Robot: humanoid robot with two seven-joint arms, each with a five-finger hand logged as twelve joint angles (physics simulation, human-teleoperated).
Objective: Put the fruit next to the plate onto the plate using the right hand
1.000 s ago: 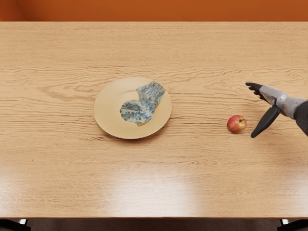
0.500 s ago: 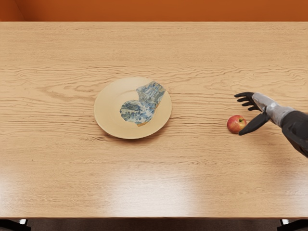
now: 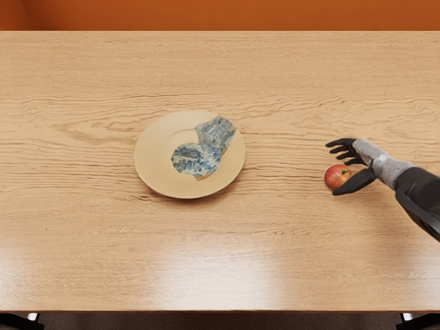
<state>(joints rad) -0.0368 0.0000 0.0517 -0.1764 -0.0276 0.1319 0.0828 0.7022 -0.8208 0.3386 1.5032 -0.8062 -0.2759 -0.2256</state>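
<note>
right of the plate point(image 3: 148, 161), bare bench point(image 3: 275, 240) ran unbroken as far as the apple point(image 3: 335, 176), a wide lane open for a hand. the right hand point(image 3: 354, 165) sat on the apple's far side from the plate, fingers spread, thumb close by the fruit. the plate's low rim was the only step along that lane; a blue-patterned patch point(image 3: 203, 152) lay on its right half.

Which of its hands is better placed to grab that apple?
The right. Its right hand is open just beside the apple, fingers spread toward it; no left arm shows in the picture.
</note>
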